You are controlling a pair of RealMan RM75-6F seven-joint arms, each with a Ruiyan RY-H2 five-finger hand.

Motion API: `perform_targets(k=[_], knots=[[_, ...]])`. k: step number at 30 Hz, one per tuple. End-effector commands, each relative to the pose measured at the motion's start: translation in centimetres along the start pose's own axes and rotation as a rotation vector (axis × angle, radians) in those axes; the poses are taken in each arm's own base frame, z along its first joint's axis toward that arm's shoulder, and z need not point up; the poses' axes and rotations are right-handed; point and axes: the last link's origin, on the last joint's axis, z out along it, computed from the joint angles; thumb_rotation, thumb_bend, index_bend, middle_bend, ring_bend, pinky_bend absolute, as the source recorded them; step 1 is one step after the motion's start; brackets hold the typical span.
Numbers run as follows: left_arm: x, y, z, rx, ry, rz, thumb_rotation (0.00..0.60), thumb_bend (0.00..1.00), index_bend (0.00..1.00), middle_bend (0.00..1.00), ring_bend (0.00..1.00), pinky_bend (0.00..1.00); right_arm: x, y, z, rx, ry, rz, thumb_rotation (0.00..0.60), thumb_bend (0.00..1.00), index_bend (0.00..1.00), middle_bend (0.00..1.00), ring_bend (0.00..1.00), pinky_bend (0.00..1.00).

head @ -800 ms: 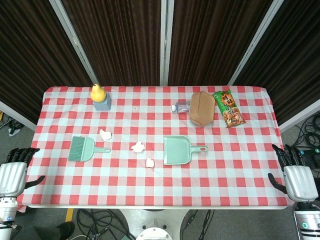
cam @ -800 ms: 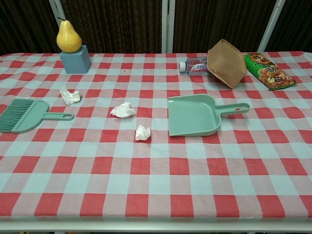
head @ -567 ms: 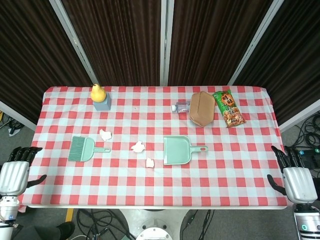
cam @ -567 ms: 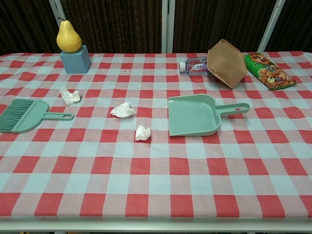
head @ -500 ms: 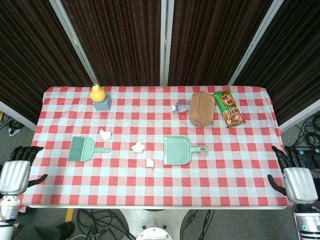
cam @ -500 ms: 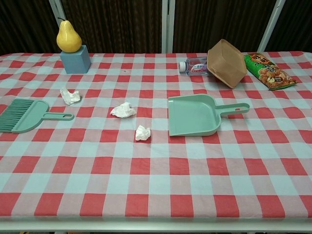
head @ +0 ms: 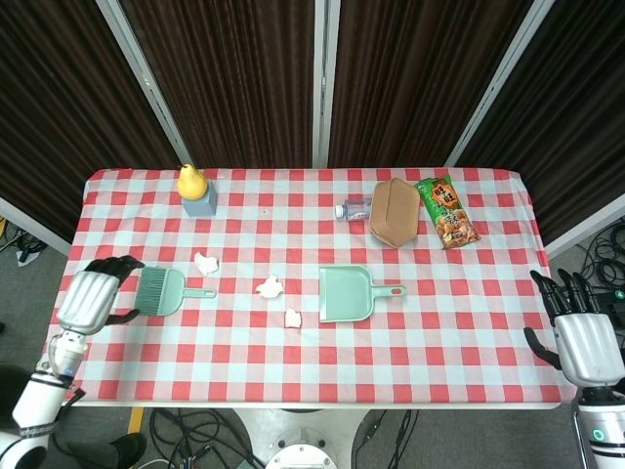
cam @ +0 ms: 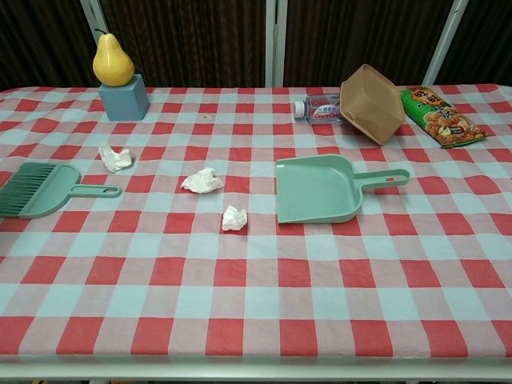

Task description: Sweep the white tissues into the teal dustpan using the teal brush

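The teal brush (head: 162, 291) (cam: 44, 190) lies at the table's left side, bristles pointing left. The teal dustpan (head: 347, 294) (cam: 320, 189) sits mid-table with its mouth toward the tissues. Three white tissues lie between them: one near the brush (head: 205, 263) (cam: 115, 157), one in the middle (head: 270, 287) (cam: 202, 181), one closest to the pan (head: 292, 318) (cam: 234, 218). My left hand (head: 90, 298) hovers over the table's left edge just left of the brush, fingers apart, holding nothing. Off the right edge, my right hand (head: 579, 335) is open and empty. Neither hand shows in the chest view.
At the back left a yellow pear (head: 191, 180) (cam: 112, 59) sits on a blue block (cam: 124, 98). At the back right are a water bottle (cam: 318, 109), a brown box (head: 395, 212) (cam: 371, 103) and a green snack bag (head: 446, 211) (cam: 441, 115).
My left hand has moved from beside the table's left edge in toward the brush. The right hand has barely shifted. The objects lie where they were.
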Motion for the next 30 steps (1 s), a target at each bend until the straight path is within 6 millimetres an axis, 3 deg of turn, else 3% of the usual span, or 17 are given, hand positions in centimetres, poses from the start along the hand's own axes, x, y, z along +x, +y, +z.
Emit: perform_targets(k=[1, 6, 11, 20, 30], knots=[[-0.9, 1.8, 3.3, -0.024, -0.031, 0.016, 0.6, 0.04, 0.35, 0.35, 0.42, 0.6, 0.4, -0.3, 0.6, 0.012, 0.0, -0.016, 0.6, 0.24, 0.06, 0.17, 0.0, 0.03], [-3.2, 3.7, 5.7, -0.031, -0.106, 0.115, 0.6, 0.06, 0.39, 0.42, 0.55, 0.79, 0.9, -0.5, 1.1, 0.02, 0.002, -0.025, 0.6, 0.24, 0.06, 0.17, 0.0, 0.03], [-5.1, 5.3, 7.4, -0.017, -0.163, 0.198, 0.6, 0.1, 0.43, 0.49, 0.68, 0.9, 0.8, -0.3, 1.2, 0.002, -0.011, -0.02, 0.6, 0.24, 0.06, 0.17, 0.0, 0.03], [-6.6, 7.6, 10.1, -0.026, -0.242, 0.357, 0.6, 0.16, 0.43, 0.48, 0.73, 0.92, 0.3, 0.2, 0.9, -0.024, -0.032, -0.015, 0.6, 0.24, 0.06, 0.17, 0.0, 0.03], [-8.7, 8.3, 10.4, -0.015, -0.35, 0.391, 0.6, 0.21, 0.43, 0.48, 0.73, 0.92, -0.2, 0.7, 0.6, -0.048, -0.047, -0.005, 0.6, 0.24, 0.06, 0.17, 0.0, 0.03]])
